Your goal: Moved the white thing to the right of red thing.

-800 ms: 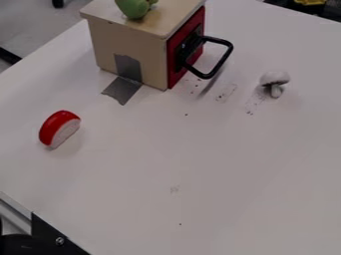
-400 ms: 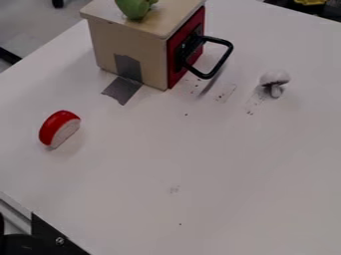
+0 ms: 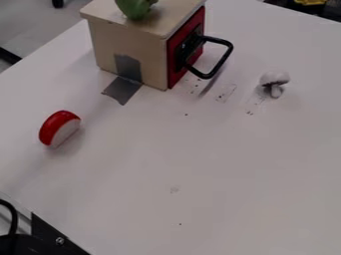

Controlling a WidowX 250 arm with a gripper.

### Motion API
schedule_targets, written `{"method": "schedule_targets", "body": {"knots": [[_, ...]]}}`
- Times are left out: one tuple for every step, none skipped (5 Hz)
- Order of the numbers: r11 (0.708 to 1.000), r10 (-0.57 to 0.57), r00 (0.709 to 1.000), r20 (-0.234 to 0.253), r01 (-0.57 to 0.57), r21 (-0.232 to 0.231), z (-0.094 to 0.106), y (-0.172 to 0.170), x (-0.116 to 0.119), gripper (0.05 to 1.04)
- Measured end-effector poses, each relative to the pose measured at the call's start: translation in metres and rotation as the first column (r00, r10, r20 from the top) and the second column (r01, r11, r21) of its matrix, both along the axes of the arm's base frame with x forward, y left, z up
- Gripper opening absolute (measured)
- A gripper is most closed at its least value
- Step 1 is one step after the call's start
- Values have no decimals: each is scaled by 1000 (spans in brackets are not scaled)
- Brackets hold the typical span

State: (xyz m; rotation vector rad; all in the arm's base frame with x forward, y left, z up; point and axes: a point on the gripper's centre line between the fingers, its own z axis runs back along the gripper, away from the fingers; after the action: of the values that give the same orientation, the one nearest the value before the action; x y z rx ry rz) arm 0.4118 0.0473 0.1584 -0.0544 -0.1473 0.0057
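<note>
The white thing, a toy mushroom (image 3: 274, 83), rests on the table toward the upper right, its rounded cap up and its short stem toward the camera. Over at the left lies the red thing (image 3: 57, 125), a half-round piece with a shiny red rind and a pale flat face turned to the lower right. A wide stretch of white table separates the two, and nothing touches either one.
A wooden box (image 3: 133, 55) with a red front and a protruding black handle (image 3: 223, 62) stands between them, farther back. On its top sits a green object (image 3: 136, 8). A black bracket (image 3: 57, 239) occupies the lower left corner.
A curved black cable-like part has come in at the lower left edge. Shadows have darkened around the red thing and on the green object. Mushroom and red thing have stayed put.
</note>
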Motion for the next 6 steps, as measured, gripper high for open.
{"method": "schedule_targets", "body": {"knots": [[999, -46, 999, -10, 46, 3, -17, -30, 11, 999], [997, -76, 997, -28, 76, 0, -40, -50, 19, 999], [991, -128, 992, -22, 128, 21, -53, -70, 24, 999], [984, -176, 984, -27, 176, 22, -70, -88, 25, 998], [979, -199, 980, -21, 200, 43, -84, -98, 26, 999], [973, -224, 974, -35, 226, 52, -105, -113, 21, 999]]}}
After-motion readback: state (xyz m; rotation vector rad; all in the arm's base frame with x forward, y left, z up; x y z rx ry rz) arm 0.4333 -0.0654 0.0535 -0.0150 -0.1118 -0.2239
